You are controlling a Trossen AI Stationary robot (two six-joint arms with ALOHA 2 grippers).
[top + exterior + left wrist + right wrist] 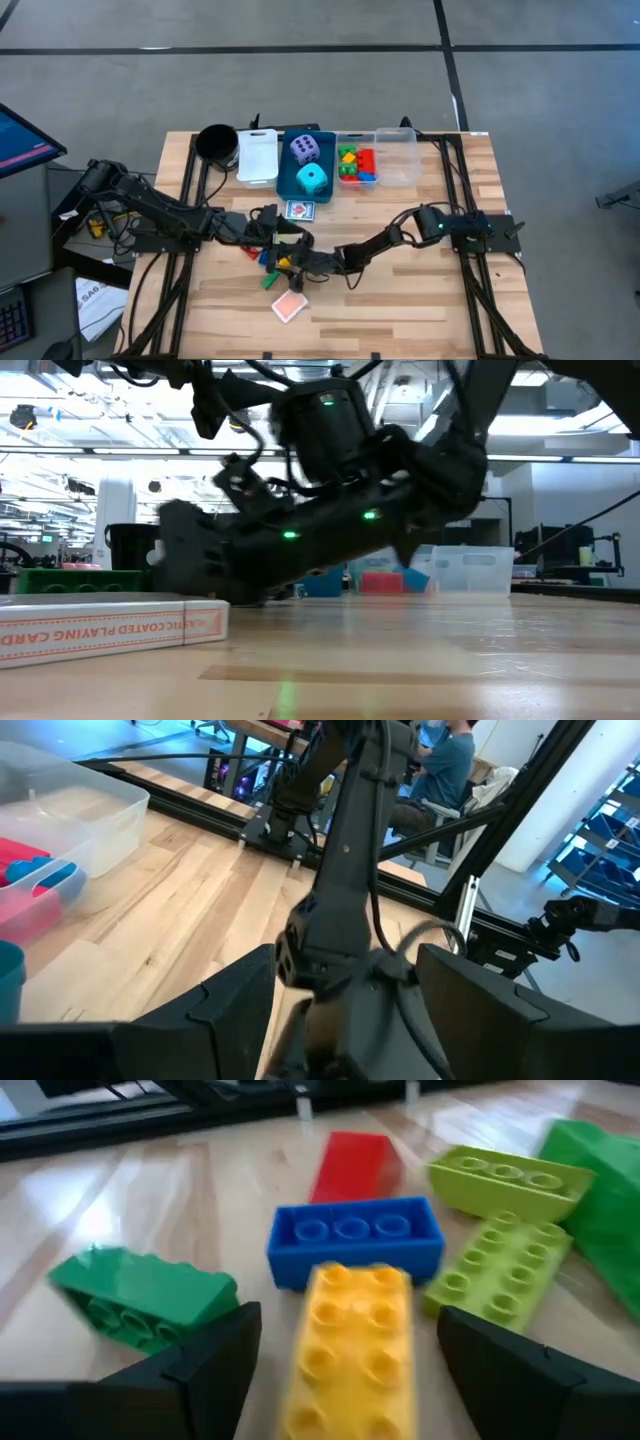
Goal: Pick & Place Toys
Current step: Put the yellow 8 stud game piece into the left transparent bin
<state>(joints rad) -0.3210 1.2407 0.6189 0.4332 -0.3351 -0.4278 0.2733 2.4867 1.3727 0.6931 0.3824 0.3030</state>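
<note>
Place: a robotics lab or open workshop hall
Floor: bare grey concrete (300, 90) marked with dark taped lines
Workbench: wooden butcher-block table (400, 310) framed by black metal rails, with two dark robot arms mounted on it
Ceiling: rows of bright strip lights (90, 435) over a wide open room, seen in the low view
Equipment: a lit monitor (20, 140) beside the table, cables and stands beyond
People: a seated person (440, 770) at a bench in the background

We see bright ceiling strip lights glaring in the low view. Motion blur smears the small yellow plastic brick (350, 1335) (nearest edges softest).
</note>
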